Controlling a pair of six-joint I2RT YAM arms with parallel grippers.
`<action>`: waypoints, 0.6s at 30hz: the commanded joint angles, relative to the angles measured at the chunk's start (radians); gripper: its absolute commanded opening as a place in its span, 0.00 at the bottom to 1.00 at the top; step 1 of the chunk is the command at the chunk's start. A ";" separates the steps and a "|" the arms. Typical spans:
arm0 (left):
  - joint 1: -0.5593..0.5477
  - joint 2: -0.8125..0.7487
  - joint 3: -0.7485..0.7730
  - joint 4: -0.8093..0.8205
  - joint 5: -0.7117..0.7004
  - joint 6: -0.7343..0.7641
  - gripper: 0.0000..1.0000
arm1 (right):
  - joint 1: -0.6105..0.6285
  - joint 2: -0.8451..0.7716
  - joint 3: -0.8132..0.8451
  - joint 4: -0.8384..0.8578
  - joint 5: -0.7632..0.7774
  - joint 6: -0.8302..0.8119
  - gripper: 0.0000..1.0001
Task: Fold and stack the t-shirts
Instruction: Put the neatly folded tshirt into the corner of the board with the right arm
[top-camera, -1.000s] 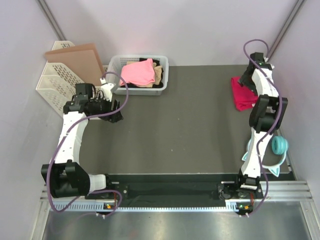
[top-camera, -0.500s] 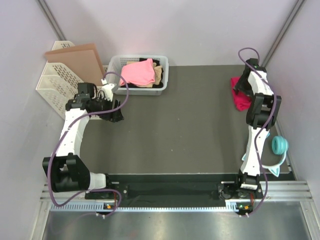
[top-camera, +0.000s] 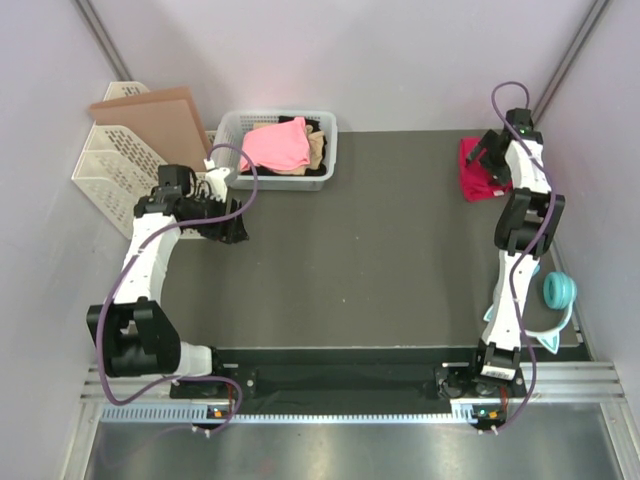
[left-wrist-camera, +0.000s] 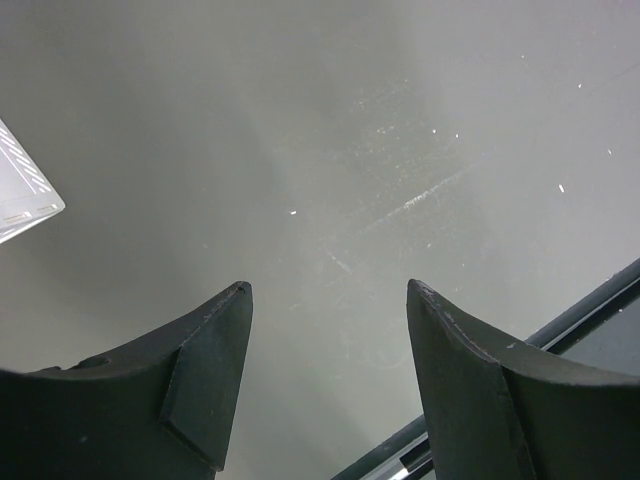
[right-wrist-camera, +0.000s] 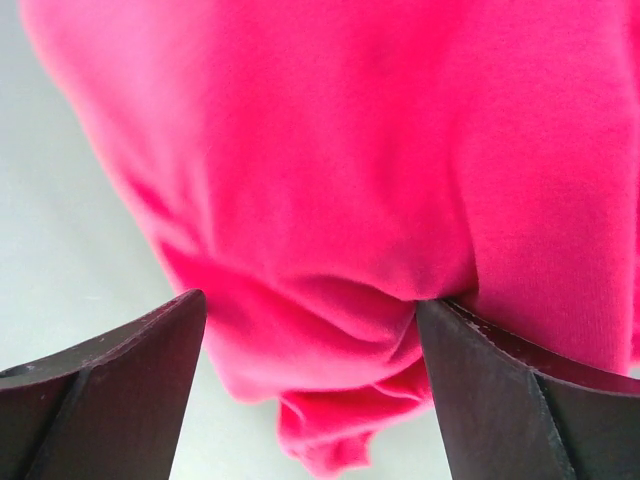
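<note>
Right wrist view: right gripper (right-wrist-camera: 310, 300) gapes, holding nothing, astride the crimson-magenta cloth t-shirt (right-wrist-camera: 350, 150) at two o'clock; left gripper (left-wrist-camera: 328, 288) open, empty. Pick-up pending, I'd say: pinch cloth next.

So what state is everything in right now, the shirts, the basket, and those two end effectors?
crimson t-shirt, folded, on the table
pink t-shirt, crumpled, topmost in the basket
basket, upright, partly filled
left end effector, open, empty
right end effector, open, straddling the crimson t-shirt

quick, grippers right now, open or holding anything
left gripper: open, holding nothing, over the table
right gripper: open, fingers spread at the crimson t-shirt, not clamped on it
</note>
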 joint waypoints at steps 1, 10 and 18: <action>0.006 -0.009 -0.011 0.041 0.005 -0.012 0.68 | 0.007 0.057 0.015 0.229 -0.253 0.034 0.85; 0.006 -0.078 -0.024 0.023 0.005 -0.012 0.68 | 0.013 -0.222 -0.090 0.180 -0.177 -0.029 1.00; 0.006 -0.170 -0.033 -0.020 0.000 0.004 0.69 | 0.024 -0.564 -0.383 0.096 0.084 -0.075 1.00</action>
